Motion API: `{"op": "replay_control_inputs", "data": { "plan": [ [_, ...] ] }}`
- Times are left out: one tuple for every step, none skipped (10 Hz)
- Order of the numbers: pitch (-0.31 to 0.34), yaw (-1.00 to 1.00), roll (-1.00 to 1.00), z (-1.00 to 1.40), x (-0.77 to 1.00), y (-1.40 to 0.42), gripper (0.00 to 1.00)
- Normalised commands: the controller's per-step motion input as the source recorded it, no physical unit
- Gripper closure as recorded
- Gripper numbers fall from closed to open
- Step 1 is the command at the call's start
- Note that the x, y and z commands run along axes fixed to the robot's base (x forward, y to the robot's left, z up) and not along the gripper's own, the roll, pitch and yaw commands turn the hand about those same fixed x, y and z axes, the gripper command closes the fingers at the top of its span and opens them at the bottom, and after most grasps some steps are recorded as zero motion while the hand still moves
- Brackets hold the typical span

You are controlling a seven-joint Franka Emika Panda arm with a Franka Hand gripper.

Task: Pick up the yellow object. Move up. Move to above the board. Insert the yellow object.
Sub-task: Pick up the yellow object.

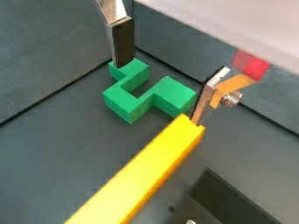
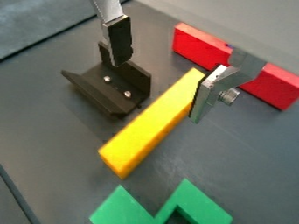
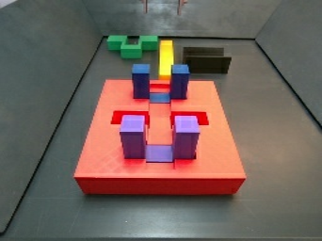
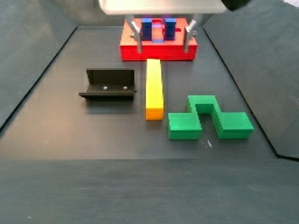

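Place: robot lab test cell
Evidence: dark walled floor, bolted fixture, coloured blocks, gripper overhead

A green block and the dark fixture lie apparently well apart.

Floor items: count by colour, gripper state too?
Yellow: 1, the bar
Green: 1, the block
Red: 1, the board
Blue-purple: 4, the posts on the board
Black: 1, the fixture
Total: 8
The gripper hangs open above the bar, holding nothing.
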Motion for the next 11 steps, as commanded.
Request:
{"op": "replay_control_inputs", "data": {
  "plan": [
    [-0.070,-0.31,-0.08,-0.26,-0.64,0.36,0.00],
    [-0.074,-0.30,-0.09,-0.27,-0.61,0.32,0.00],
    [-0.073,-0.20,-0.07,-0.26,-0.41,0.20,0.00],
    [-0.067,-0.05,-0.02,-0.27,-0.16,0.06,0.00],
    [-0.044,0.00,0.00,-0.23,0.00,0.00,0.00],
    [0.000,0.05,0.08,-0.02,0.53,-0.25,0.00],
    [0.000,0.00,0.05,-0.14,0.28,-0.13,0.00],
    [-0.029,0.00,0.00,-0.16,0.06,0.04,0.00],
    [0.000,0.00,0.00,-0.07,0.21,-0.01,0.00],
    [0.000,0.00,0.07,-0.07,0.35,-0.19,0.00],
    [0.039,0.05,0.21,0.00,0.70,-0.55,0.00]
  ]
}}
